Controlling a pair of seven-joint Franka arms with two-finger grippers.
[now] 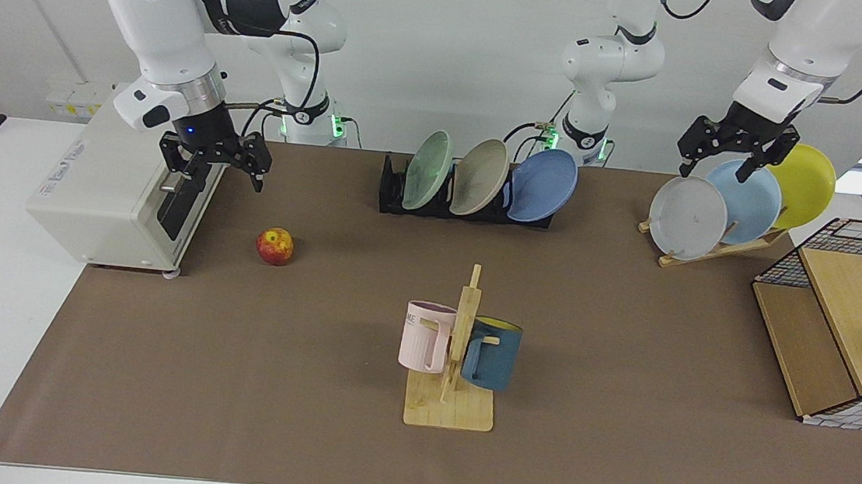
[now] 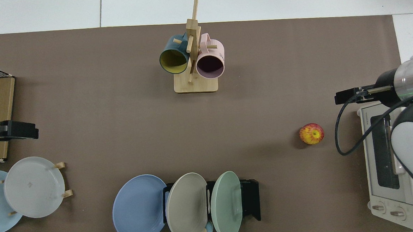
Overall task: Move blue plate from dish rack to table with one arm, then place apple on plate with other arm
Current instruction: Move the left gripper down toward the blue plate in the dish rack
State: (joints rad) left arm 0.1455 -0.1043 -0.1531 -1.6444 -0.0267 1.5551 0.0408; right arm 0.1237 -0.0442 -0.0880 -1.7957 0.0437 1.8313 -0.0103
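Two mugs (image 1: pixel 461 346) hang nearest. Right gripper (image 1: pixel 213 163), fingers spread, hovers beside one toaster oven (image 1: pixel 116 183), above one apple (image 1: pixel 274 246). Left gripper (image 1: pixel 727 155), also spread, hangs over three stand plates (image 1: pixel 714 212). Blue plate (image 1: pixel 544 185) leans in the dish rack (image 1: pixel 396 192) with two others.

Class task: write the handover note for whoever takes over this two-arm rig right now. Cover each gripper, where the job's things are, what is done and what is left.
Left gripper: jaws open, empty, raised above the wooden plate stand.
Right gripper: jaws open, empty, raised in front of the toaster oven, above the apple.
Blue plate: standing in the dish rack, end slot on the left arm's side, beside the beige and green plates.
Apple: on the table, near the toaster oven.
Done: nothing.
Left: move the blue plate to the table with one arm, then put the apple on it with the other.
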